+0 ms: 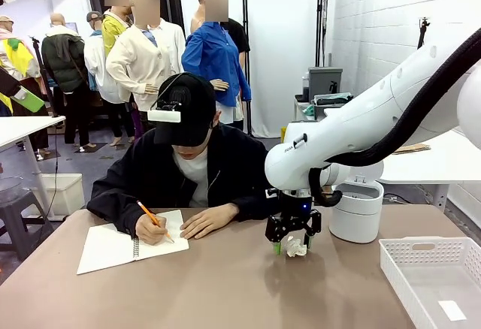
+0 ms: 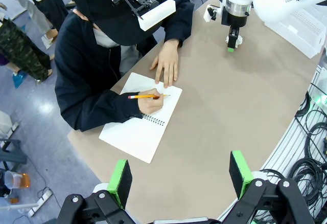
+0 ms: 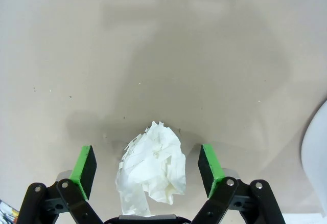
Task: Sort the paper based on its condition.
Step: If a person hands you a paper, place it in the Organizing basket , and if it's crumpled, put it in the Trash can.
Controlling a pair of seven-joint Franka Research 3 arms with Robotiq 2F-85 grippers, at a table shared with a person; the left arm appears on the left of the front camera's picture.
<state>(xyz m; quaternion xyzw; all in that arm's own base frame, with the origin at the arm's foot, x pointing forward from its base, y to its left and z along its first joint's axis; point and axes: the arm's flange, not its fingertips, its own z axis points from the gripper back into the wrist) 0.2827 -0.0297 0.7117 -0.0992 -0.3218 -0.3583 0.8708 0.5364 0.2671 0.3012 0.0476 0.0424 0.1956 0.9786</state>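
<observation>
Over at the table, the person in the black cap (image 1: 192, 95) bends over an open spiral notebook (image 1: 135, 243), an orange pencil (image 1: 151, 214) in one hand and the other hand (image 1: 210, 221) flat beside it. Across from them the right gripper (image 1: 293, 248) points down with its fingers apart around a crumpled paper wad (image 1: 295, 246), near a white bin (image 1: 356, 212), and a white basket (image 1: 431, 248) holds a small white piece (image 1: 452, 311).

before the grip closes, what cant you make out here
- Writing on the notebook: too small in the front view
- Inside the lidded white bin: its wall hides it in the front view
- Underside of the crumpled paper: hidden by its own top in the right wrist view
</observation>
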